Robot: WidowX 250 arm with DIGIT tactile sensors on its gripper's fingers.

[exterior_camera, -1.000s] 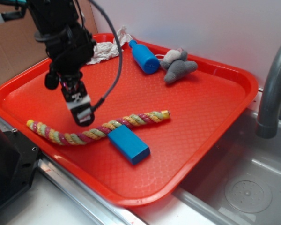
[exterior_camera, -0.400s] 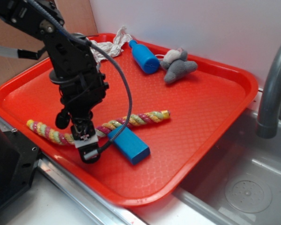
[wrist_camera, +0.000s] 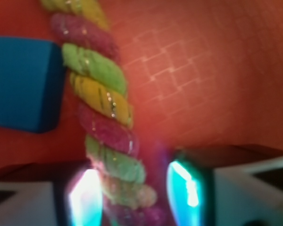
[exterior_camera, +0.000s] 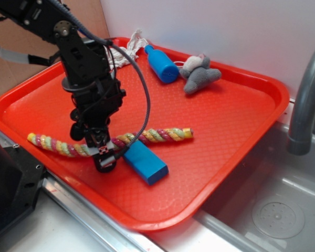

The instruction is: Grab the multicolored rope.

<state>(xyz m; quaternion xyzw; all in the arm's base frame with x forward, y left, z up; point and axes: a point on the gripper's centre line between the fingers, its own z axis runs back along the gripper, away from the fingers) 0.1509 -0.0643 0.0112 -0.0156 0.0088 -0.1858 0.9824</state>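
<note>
The multicolored rope (exterior_camera: 157,135), twisted of yellow, pink and pale green strands, lies across the front of the red tray (exterior_camera: 241,121). My gripper (exterior_camera: 104,157) is down on the rope's middle, just left of the blue block (exterior_camera: 144,161). In the wrist view the rope (wrist_camera: 104,127) runs between my two fingers, with the gripper (wrist_camera: 134,190) straddling it. The left finger (wrist_camera: 85,197) touches the rope. A small gap shows between the rope and the right finger (wrist_camera: 184,186). The jaws stand open around the rope.
The blue block (wrist_camera: 23,84) lies against the rope's left side in the wrist view. A blue bottle (exterior_camera: 161,64), a grey plush toy (exterior_camera: 198,74) and a white rag (exterior_camera: 121,52) lie at the tray's back. A faucet (exterior_camera: 304,100) and a sink (exterior_camera: 273,199) are at the right.
My gripper has come down from above the rope to the tray surface and now straddles the rope's middle. The rope has shifted slightly.
</note>
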